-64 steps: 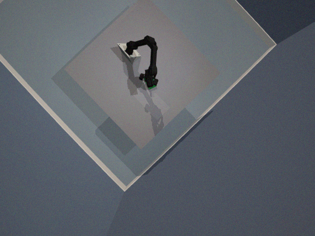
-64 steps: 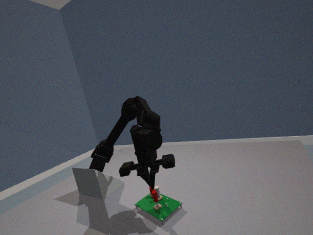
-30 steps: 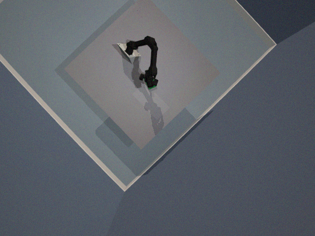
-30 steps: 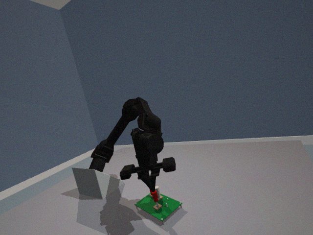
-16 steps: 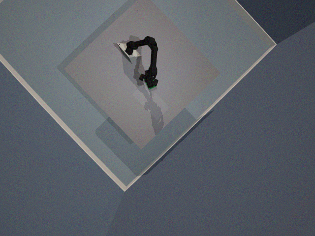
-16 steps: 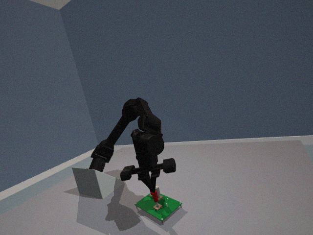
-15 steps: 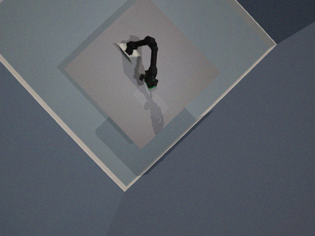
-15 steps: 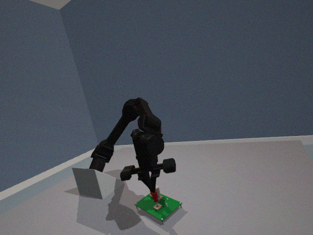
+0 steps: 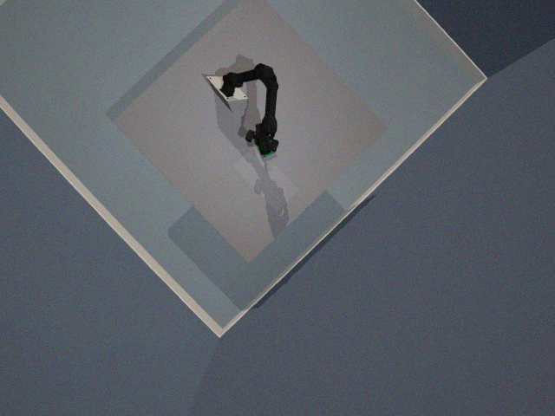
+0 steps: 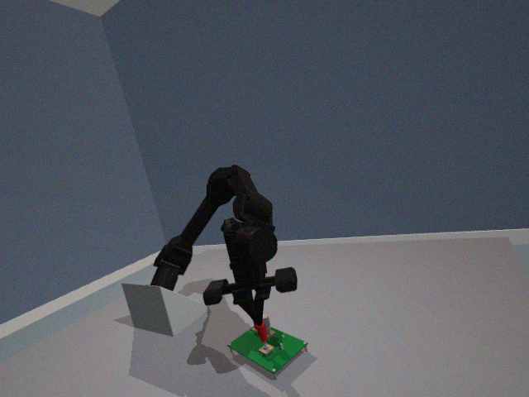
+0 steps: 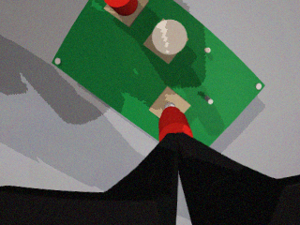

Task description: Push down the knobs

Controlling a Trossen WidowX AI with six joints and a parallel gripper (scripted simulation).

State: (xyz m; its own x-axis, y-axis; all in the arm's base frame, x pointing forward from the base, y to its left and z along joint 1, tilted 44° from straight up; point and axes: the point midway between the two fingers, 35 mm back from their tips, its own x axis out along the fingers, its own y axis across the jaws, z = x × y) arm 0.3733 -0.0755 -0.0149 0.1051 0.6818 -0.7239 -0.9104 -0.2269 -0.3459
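The green circuit board stands on short legs. A red knob sits high and slightly tilted above the near tan potentiometer, with bare shaft showing between them. My gripper is shut on the top of this knob, holding it. A second red knob is over another tan base, cut off by the wrist view's top edge and mostly hidden in the exterior view. A pale round knob stands between them in the wrist view.
Two small pale posts stand on the board beside the pale and near red knobs. The arm's pale angled mount is behind the board. The arm's shadow falls across the table and part of the board.
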